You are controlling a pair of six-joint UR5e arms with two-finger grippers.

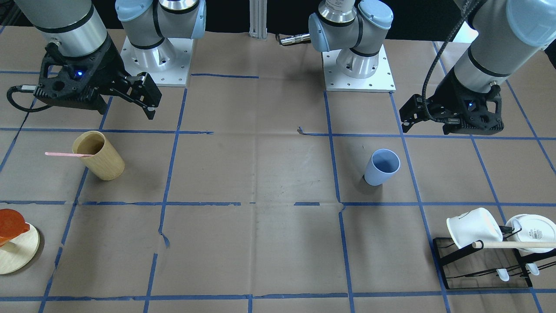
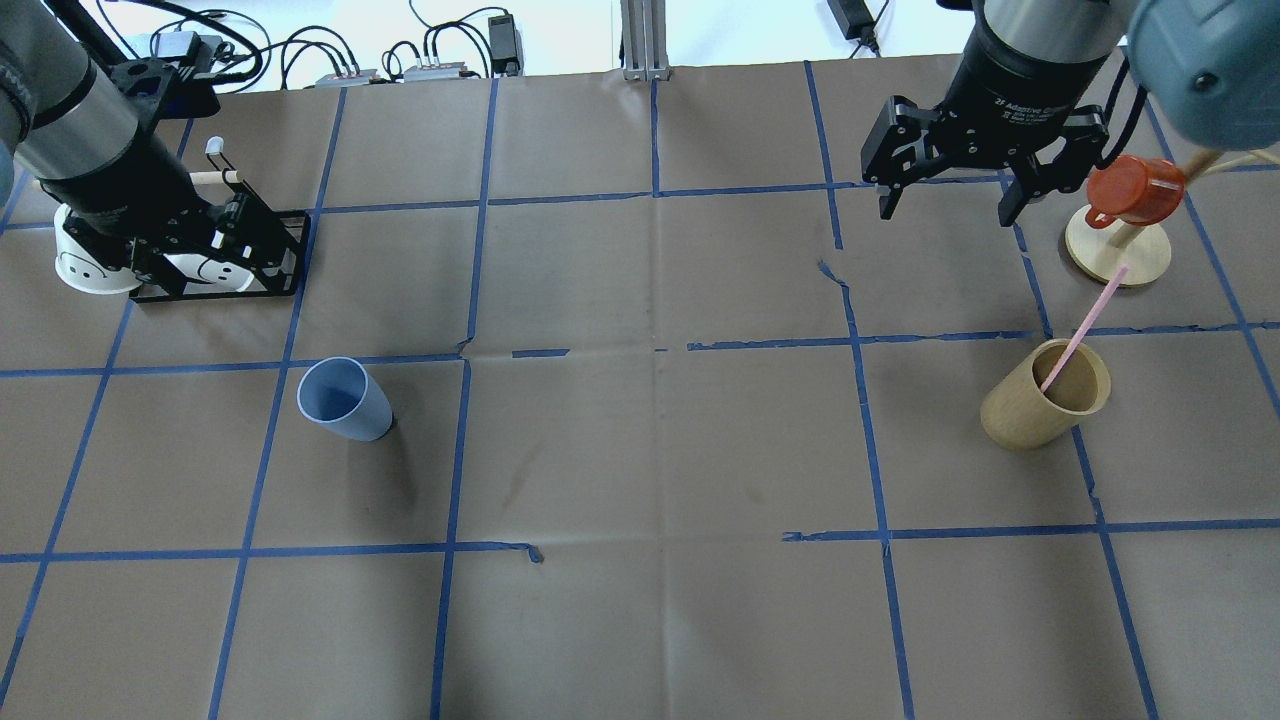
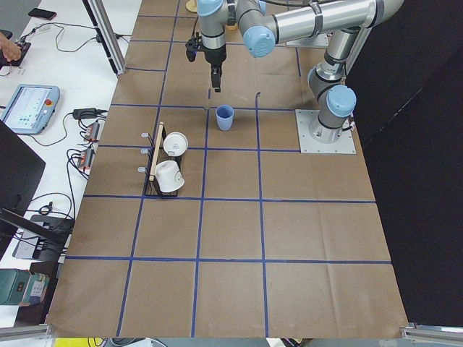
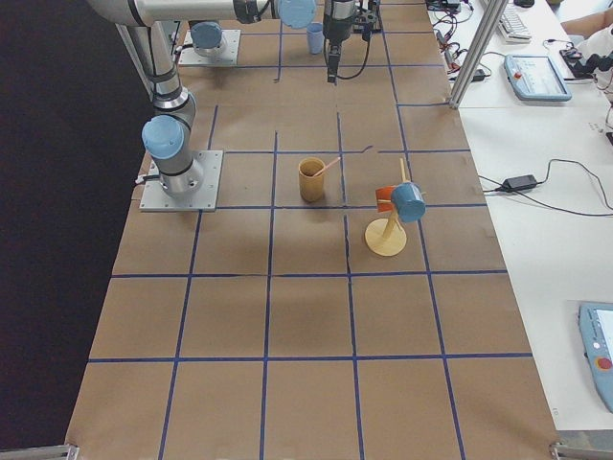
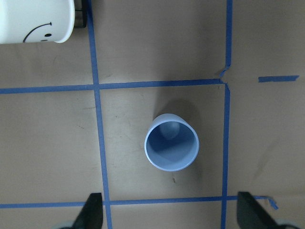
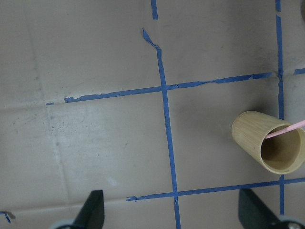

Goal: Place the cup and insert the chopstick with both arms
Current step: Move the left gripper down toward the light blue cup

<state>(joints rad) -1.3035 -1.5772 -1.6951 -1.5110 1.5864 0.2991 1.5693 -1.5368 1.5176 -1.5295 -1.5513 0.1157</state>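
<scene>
Now only at approach: left gripper point(image 5: 171, 212) fingers apart, empty, cup point(image 5: 171, 143) at twelve o'clock of them; right gripper point(image 2: 945, 212) fingers apart too. Probably next: descend, clamp cup.

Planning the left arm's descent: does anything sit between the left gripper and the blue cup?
Nothing visible does. In the wrist view the cup stands alone on bare paper ahead of the open left gripper; the white mug is off to one side.

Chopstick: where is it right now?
The chopstick leans inside the tan cup on the table's right side in the overhead view, its top tilted toward the wooden stand. It is far from the blue cup on the left.
</scene>
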